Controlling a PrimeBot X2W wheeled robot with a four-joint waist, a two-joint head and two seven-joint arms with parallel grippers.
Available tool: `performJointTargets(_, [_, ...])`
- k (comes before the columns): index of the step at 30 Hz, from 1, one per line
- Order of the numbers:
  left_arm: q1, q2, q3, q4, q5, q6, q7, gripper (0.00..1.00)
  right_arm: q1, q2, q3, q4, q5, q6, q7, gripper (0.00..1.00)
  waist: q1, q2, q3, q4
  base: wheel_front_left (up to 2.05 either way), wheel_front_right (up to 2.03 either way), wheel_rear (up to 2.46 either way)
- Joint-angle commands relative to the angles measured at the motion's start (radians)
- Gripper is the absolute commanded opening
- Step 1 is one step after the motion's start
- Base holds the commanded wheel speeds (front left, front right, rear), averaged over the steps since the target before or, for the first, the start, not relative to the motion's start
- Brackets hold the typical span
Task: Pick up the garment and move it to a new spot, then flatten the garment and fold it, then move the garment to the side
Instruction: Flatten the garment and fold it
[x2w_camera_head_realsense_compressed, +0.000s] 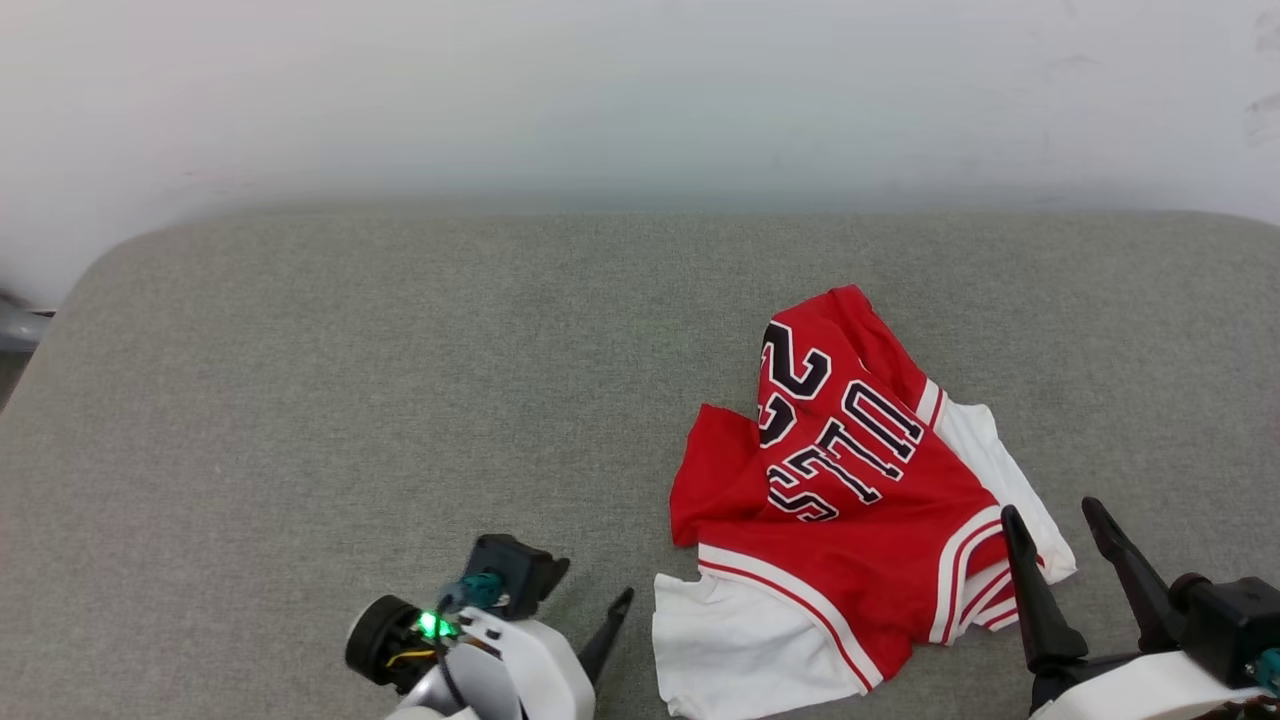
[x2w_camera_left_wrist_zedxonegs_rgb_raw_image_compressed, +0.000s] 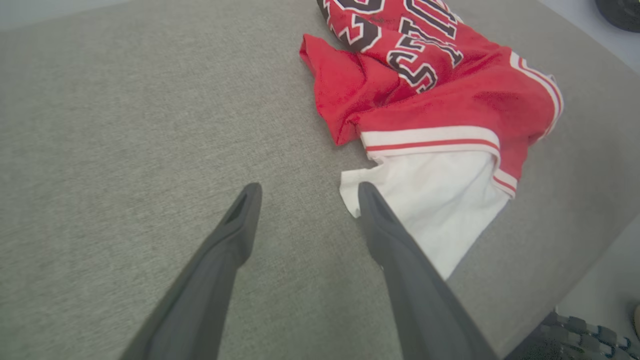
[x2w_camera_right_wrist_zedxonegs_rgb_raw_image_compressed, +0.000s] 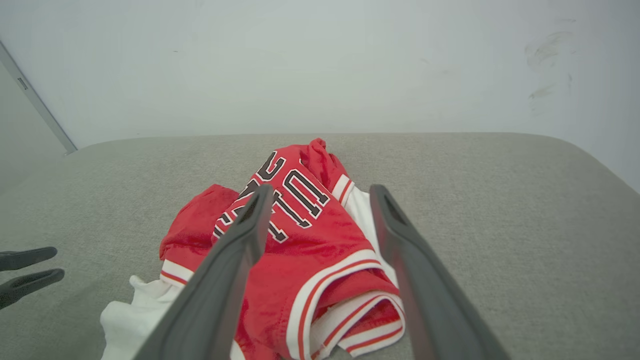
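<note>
The garment (x2w_camera_head_realsense_compressed: 850, 500) lies crumpled, lettering up, on the grey pad (x2w_camera_head_realsense_compressed: 350, 400), right of centre. The right gripper (x2w_camera_head_realsense_compressed: 1050, 507), fingers apart, stands at its striped trim, gripping nothing. The left gripper (x2w_camera_left_wrist_zedxonegs_rgb_raw_image_compressed: 308, 187), fingers apart, is empty. In the left wrist view one of its fingers lies alongside the white sleeve (x2w_camera_left_wrist_zedxonegs_rgb_raw_image_compressed: 440, 200); contact cannot be told.

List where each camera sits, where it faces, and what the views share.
Left wrist: on its wrist, looking along the open left gripper at the grey surface, garment at upper right.
Right wrist: on its wrist, facing the wall across the garment, open right gripper framing it.
Head: above, looking down; both grippers at the bottom edge.
Shared: the garment, in all three.
</note>
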Motion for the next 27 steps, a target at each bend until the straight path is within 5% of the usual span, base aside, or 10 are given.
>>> performJointTargets(1, [-0.019, -0.002, -0.023, 0.001, -0.001, -0.014, 0.042, 1.00, -0.010, 0.002, 0.002, -0.004, 0.002, -0.001, 0.005, 1.00, 0.0000, 0.0000, 0.013, -0.011, 0.00, 0.00, 0.00])
performJointTargets(9, [-0.091, 0.007, -0.202, 0.024, 0.009, -0.090, 0.284, 1.00, -0.050, 0.002, 0.015, 0.001, 0.011, -0.001, -0.009, 1.00, 0.0000, 0.0000, 0.082, -0.045, 0.00, 0.00, 0.00])
performJointTargets(17, [-0.150, 0.030, -0.337, 0.101, -0.031, -0.108, 0.403, 1.00, -0.079, 0.002, 0.021, 0.035, 0.036, -0.001, -0.038, 1.00, 0.0000, 0.0000, 0.130, -0.075, 0.00, 0.00, 0.00])
performJointTargets(18, [-0.154, 0.036, -0.356, 0.112, -0.034, -0.109, 0.418, 0.53, -0.079, 0.002, 0.020, 0.041, 0.039, -0.001, -0.041, 1.00, 0.0000, 0.0000, 0.131, -0.078, 0.00, 0.00, 0.00])
performJointTargets(19, [-0.157, 0.036, -0.368, 0.115, -0.044, -0.110, 0.414, 0.20, -0.080, 0.002, 0.018, 0.045, 0.046, -0.001, -0.046, 1.00, 0.0000, 0.0000, 0.132, -0.080, 0.00, 0.00, 0.00])
performJointTargets(20, [-0.163, 0.035, -0.377, 0.118, -0.050, -0.110, 0.407, 0.00, -0.083, 0.002, 0.018, 0.048, 0.048, -0.001, -0.047, 1.00, 0.0000, 0.0000, 0.133, -0.082, 0.00, 0.00, 0.00])
performJointTargets(27, [-0.186, 0.070, -0.337, 0.110, -0.078, -0.090, 0.308, 0.00, -0.078, 0.002, -0.008, 0.071, 0.063, -0.001, -0.051, 1.00, 0.0000, 0.0000, 0.116, -0.064, 0.00, 0.00, 0.00])
